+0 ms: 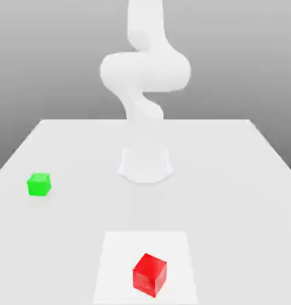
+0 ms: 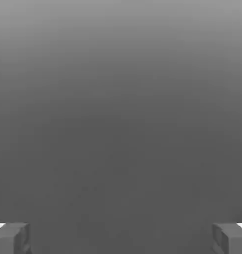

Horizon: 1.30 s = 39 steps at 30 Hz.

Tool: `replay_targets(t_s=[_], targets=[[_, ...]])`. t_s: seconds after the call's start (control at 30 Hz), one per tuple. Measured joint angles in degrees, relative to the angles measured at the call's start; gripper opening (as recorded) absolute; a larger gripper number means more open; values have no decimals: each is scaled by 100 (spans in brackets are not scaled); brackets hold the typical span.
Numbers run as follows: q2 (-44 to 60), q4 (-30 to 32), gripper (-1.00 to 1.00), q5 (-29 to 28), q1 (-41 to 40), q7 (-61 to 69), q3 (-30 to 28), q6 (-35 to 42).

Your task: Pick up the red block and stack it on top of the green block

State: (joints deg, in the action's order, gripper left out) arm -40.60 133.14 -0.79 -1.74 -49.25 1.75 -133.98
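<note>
1. Grey backdrop, white matte desk (image 1: 231, 179); white arm (image 1: 145, 71) rises from its round base mid-desk.
2. Red block (image 1: 149, 274), glossy cube, sits near front edge; green block (image 1: 39, 184) well apart, toward the exterior view's left.
3. Tool (image 2: 121, 238) wide open, holding nothing; fingertips (image 2: 11, 238) cut off at frame edge.

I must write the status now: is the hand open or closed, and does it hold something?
Hand: open, its fingers stand far apart with nothing between them; it holds nothing.
</note>
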Motion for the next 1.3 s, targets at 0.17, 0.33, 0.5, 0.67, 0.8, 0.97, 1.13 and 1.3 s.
replay_targets(t_s=[0.17, 0.33, 0.5, 0.67, 0.8, 0.97, 1.13, 1.3], targets=[[1077, 278, 0, -190, -315, -720, 320, -451], [2122, 546, 0, -385, -556, -1423, 558, -885], [3164, 814, 0, -541, -684, -2101, 676, -1321], [4184, 1086, 0, -520, -695, -2651, 684, -1767], [4978, 1266, 0, -339, -652, -2922, 693, -2170], [5991, 1150, -100, -613, -434, -3185, 417, -2981], [5991, 1150, -100, -620, -435, -3192, 419, -2992], [5534, 1222, -100, -439, -526, -3060, 546, -2608]])
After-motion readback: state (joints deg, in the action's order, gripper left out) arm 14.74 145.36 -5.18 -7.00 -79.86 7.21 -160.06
